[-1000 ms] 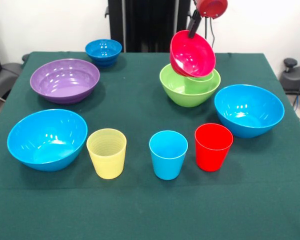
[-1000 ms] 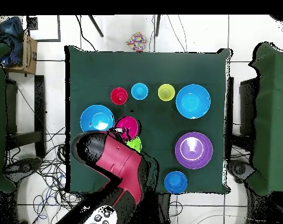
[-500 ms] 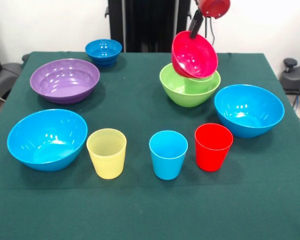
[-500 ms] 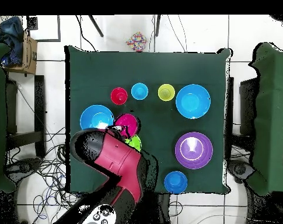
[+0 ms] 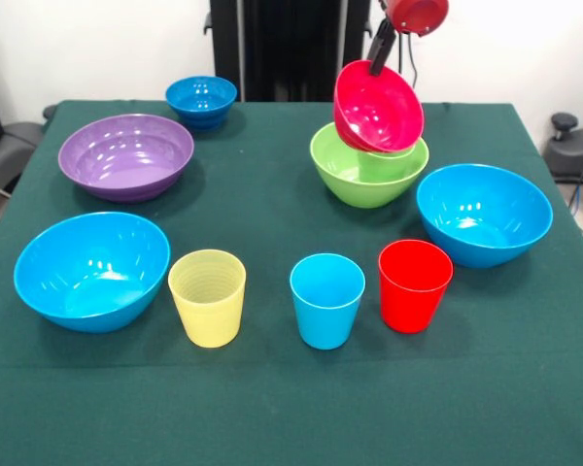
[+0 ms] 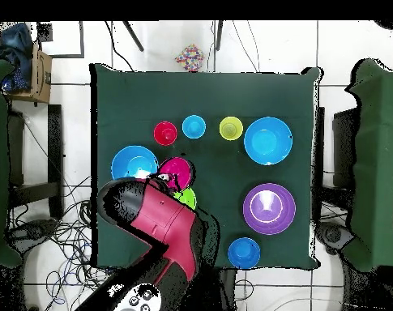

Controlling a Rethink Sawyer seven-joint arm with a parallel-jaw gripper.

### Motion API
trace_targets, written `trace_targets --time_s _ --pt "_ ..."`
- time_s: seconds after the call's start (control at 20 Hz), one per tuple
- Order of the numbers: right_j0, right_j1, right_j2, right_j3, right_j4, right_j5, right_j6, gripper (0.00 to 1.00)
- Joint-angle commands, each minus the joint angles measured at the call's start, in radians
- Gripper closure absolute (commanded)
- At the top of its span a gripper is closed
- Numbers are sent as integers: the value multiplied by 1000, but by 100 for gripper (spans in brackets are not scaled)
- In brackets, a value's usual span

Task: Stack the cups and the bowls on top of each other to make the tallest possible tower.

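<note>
My gripper [image 5: 379, 58] comes down from the top and is shut on the rim of the small pink-red bowl [image 5: 377, 107]. That bowl hangs tilted, its opening facing the front, over the large lime-green bowl [image 5: 355, 180]. Its lower edge hangs in the air, well above the table. From overhead the pink-red bowl [image 6: 177, 172] shows beside the lime-green bowl [image 6: 186, 197], both partly hidden by the arm [image 6: 155, 223]. The pale yellow cup [image 5: 207, 296], light blue cup [image 5: 326, 299] and red cup [image 5: 414, 284] stand upright in a front row.
A purple bowl [image 5: 126, 155] and a small dark blue bowl [image 5: 201, 100] sit at the back left. One large light blue bowl [image 5: 90, 270] lies front left, another [image 5: 483, 214] to the right of the lime-green bowl.
In the front view the gripper and the pink-red bowl shifted slightly right early on, then held still. Everything else stayed put.
</note>
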Motion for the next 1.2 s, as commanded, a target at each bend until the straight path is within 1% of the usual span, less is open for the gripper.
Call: trace_targets --time_s 0.05,0.45,0.6,0.9,1.2 --pt "-22 15 72 -40 -77 61 77 100" --pt "-43 2 88 -36 -79 60 48 100" --pt "-47 -12 100 -21 -73 51 42 100" --pt "-47 -9 91 -33 -86 78 44 100" --pt "-46 -10 92 -29 -86 75 46 100"
